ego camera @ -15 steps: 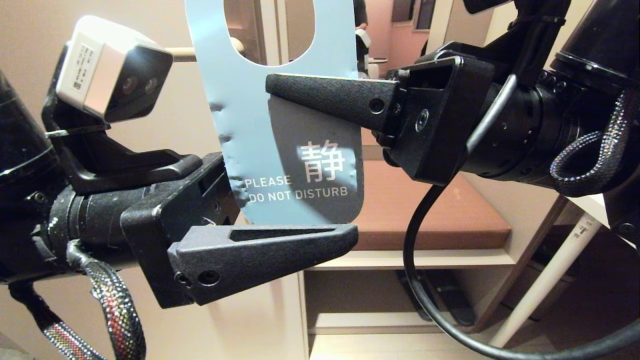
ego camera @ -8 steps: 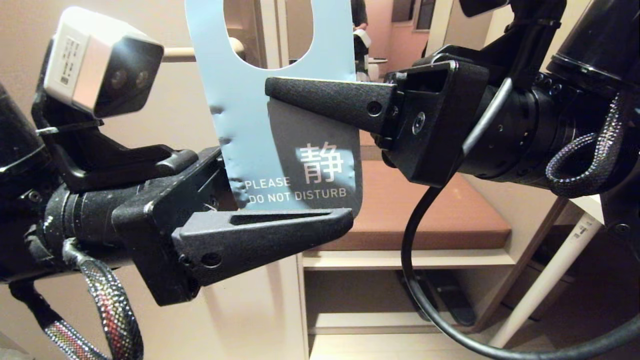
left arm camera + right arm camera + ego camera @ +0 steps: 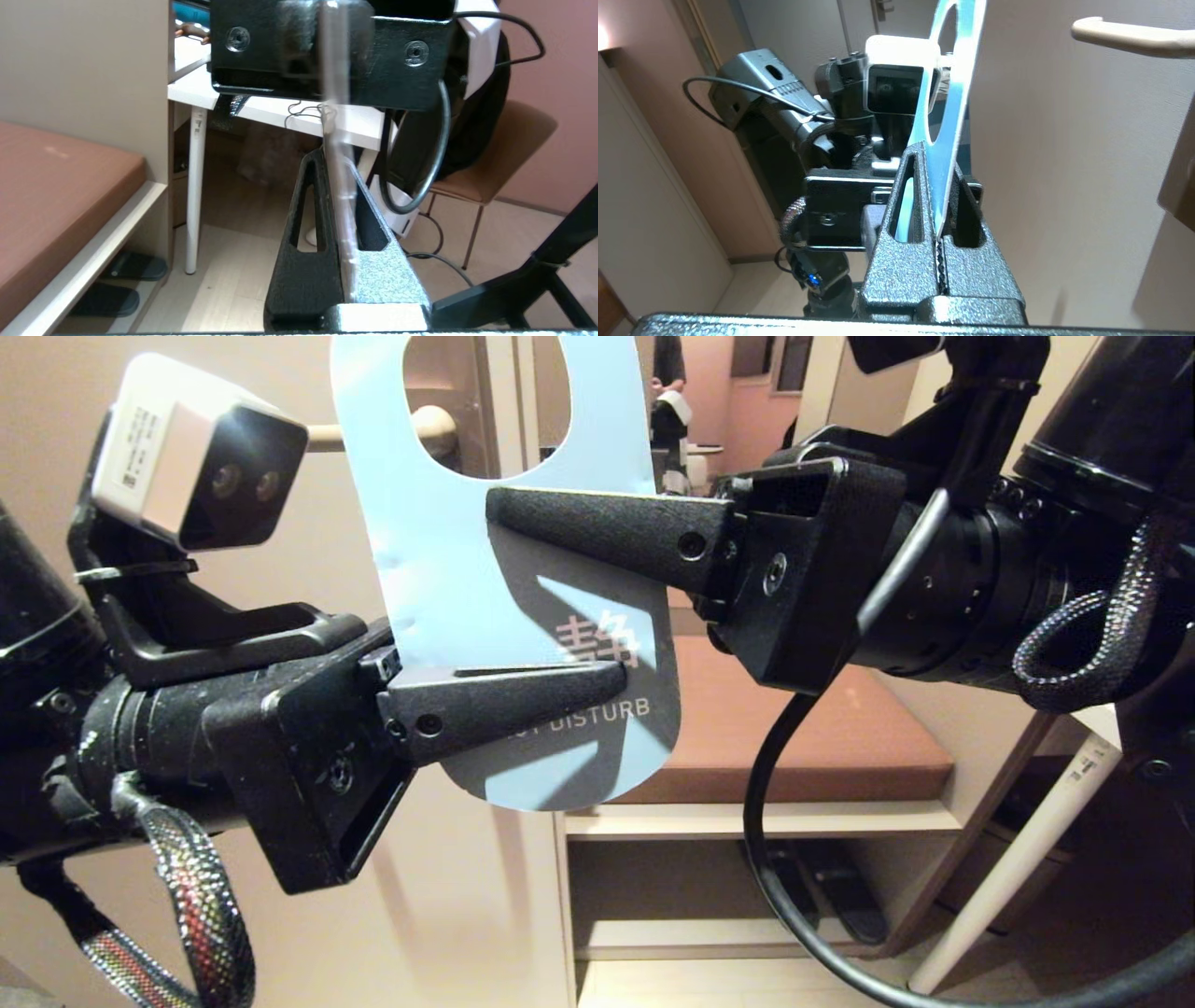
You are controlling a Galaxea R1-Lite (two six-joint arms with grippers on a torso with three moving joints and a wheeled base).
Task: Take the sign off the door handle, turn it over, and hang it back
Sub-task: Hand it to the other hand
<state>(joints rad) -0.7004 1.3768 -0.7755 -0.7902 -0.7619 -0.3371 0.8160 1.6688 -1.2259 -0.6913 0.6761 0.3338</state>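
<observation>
**Sign pinched by both grippers, off the handle**

Sign (image 3: 467,551) is upright in mid-air, blue-grey "DO NOT DISTURB" face toward the head camera. Left gripper (image 3: 611,681) is clamped across its lower part, over the lettering. Right gripper (image 3: 499,509) is clamped just below the oval hole. Door handle (image 3: 425,427) is behind, seen through the hole.

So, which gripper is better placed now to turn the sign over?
Probably the left gripper: it clamps the sign low. The right gripper, also shut on it just under the hole, could let go.
</observation>
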